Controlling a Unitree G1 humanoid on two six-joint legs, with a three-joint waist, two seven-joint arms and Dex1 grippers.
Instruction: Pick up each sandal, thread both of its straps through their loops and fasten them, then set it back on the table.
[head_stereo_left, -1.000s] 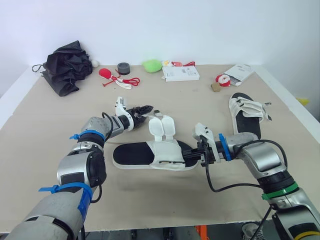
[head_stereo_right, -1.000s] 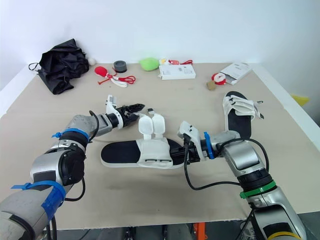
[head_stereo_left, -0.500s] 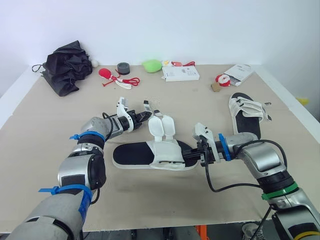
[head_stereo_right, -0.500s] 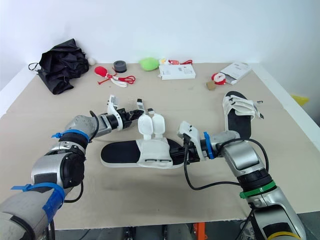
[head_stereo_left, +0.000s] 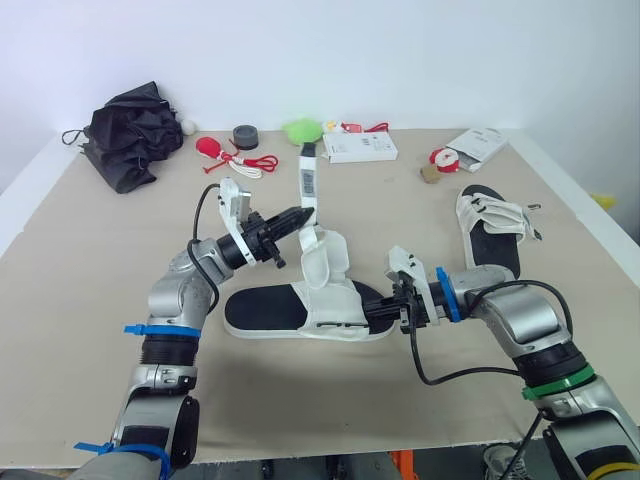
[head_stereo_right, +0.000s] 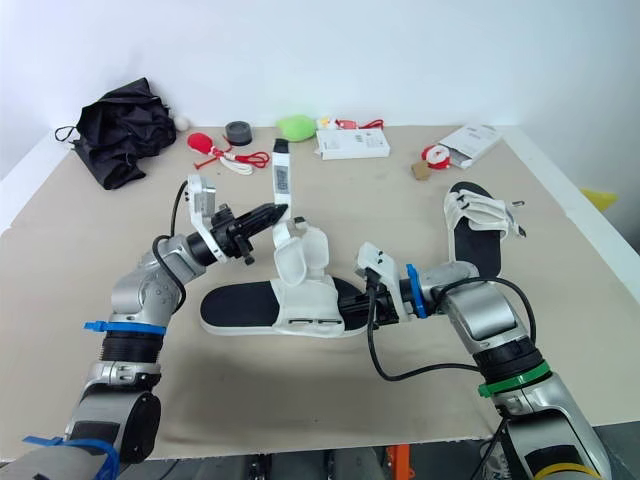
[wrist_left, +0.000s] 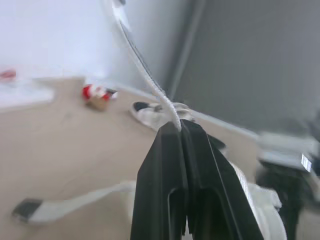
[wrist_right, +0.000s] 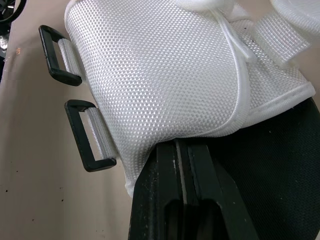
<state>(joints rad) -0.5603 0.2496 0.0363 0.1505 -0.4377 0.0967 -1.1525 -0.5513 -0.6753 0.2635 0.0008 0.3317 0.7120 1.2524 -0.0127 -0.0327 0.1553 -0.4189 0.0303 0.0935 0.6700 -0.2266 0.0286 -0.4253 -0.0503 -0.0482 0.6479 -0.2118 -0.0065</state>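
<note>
- Checking the left arm, I saw it raised off the table (head_stereo_left: 90, 270), elbow bent, forearm angled in toward the middle, left gripper (head_stereo_left: 297, 216) above the near sandal (head_stereo_left: 262, 310).
- Left gripper was pinched tight on one strap (head_stereo_left: 308, 175). In the left wrist view the fingers (wrist_left: 167, 155) sat closed together and the strap ran out from their tips.
- That strap stood nearly upright from the fingertips, its free end high above the sandal.
- The second strap (head_stereo_left: 325, 258) was folded back away from the white upper, not held.
- Right arm lay low across the table, forearm pointing left, right gripper (wrist_right: 182, 146) clamped narrow on the edge of the white mesh upper at the sandal's right side.
- Two black loops (wrist_right: 89, 136) hung off the mesh on the side toward me, both with nothing threaded through.
- Near sandal lay flat on the table, sole down, between the two grippers.
- The far sandal (head_stereo_left: 492, 225) lay on the table's right side, well apart from both grippers.
- Against a second ago: the left gripper had been low by the table beside both folded-back straps. Since then I saw the arm lift and the elbow swing out.
- Half a second ago the strap end was just at the fingertips, held low. It now stood pulled up straight.
- Right arm, near sandal and far sandal looked the same as before.
</note>
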